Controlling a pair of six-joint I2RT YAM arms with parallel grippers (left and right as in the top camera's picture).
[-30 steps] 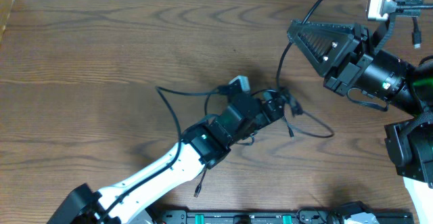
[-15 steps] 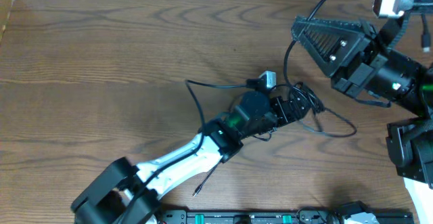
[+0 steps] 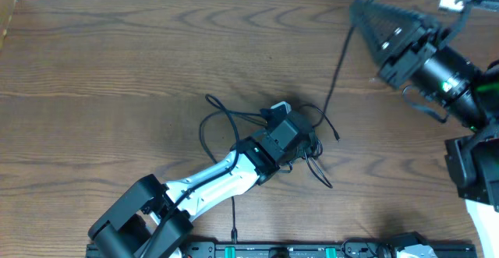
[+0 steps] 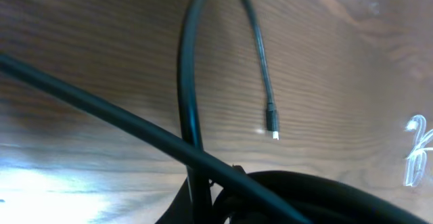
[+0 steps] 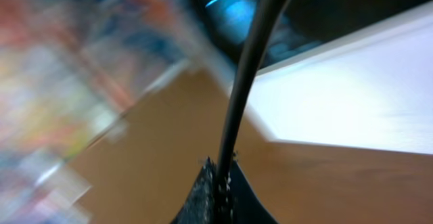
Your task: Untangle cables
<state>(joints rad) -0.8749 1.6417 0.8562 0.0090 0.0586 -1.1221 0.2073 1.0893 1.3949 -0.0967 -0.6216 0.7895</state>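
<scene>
**Operator:** Firstly, what is the state of the left gripper (image 3: 306,141)?

**Technician:** Pressed together at mid-table over the brown wooden tabletop (image 3: 117,55). The tangle of thin black cables (image 4: 185,82) loops just left of it and around it. A strand is pinched between its fingers.

**Operator:** And the right gripper (image 5: 218,183)?

**Technician:** It is at the upper right, clamped on one black strand (image 5: 237,102) that runs down-left toward the tangle.

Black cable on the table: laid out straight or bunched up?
Bunched up. The black cable coils in overlapping loops beside the left gripper at mid-table; one strand rises to the right gripper.
</scene>
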